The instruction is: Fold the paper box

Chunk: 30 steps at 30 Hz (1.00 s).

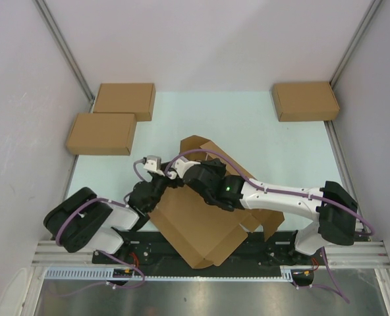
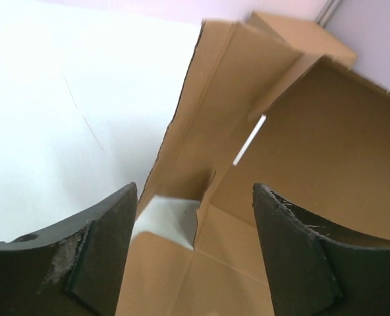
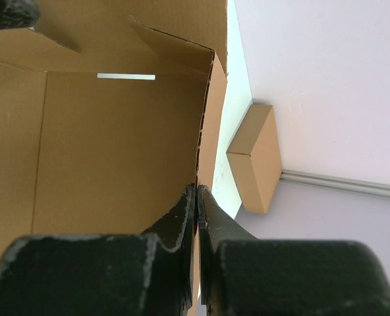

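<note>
Lying at the near edge of the table (image 1: 261, 131), approx. at its middle, was the paper box (image 1: 195, 230). It was turned diagonal, w/ its near corner past that edge. It was only half formed: the floor panel lay flat, inside face up, and some walls and flaps were raised. The right gripper (image 3: 197, 192) was over the table's middle and pinched one upright wall of the box. Its 2 fingers (image 3: 180, 220) were pressed together on the thin cardboard edge. The left gripper (image 2: 195, 191) was spread wide and held nothing. Its fingers were on either side of a box corner where a flap stood up; whether they touched the cardboard, I could not tell. A bit of table showed through the cut at that corner. 3 closed cardboard boxes (image 1: 124, 101) sat at the table's far side: 2 at the far left corner, touching each other, and 1 at the far right corner. All were well apart from the paper box.
</note>
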Each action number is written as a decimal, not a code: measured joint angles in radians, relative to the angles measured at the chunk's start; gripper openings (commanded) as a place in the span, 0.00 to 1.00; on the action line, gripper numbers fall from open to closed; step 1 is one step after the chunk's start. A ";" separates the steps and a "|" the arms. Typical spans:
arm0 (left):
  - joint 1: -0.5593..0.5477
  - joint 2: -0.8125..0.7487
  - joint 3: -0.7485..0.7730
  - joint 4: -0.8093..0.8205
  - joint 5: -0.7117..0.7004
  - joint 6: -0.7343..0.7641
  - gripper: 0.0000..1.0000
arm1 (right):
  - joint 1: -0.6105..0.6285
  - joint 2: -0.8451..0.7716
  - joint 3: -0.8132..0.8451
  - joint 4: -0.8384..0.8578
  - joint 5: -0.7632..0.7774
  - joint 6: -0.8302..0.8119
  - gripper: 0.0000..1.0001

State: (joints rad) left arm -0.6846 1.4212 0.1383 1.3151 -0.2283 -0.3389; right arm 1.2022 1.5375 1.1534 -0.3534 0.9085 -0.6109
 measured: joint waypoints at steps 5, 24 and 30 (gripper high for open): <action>0.005 0.005 0.010 0.006 -0.032 0.044 0.81 | 0.000 0.000 0.000 0.000 -0.005 0.003 0.00; 0.158 0.236 0.254 -0.001 0.129 0.079 0.37 | 0.000 0.000 0.000 0.000 -0.018 0.016 0.00; 0.158 0.248 0.257 -0.001 0.183 0.079 0.09 | 0.000 0.000 0.000 0.001 -0.022 0.016 0.00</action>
State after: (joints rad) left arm -0.5270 1.6688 0.3950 1.3140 -0.0456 -0.2600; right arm 1.2022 1.5372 1.1534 -0.3527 0.8867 -0.5945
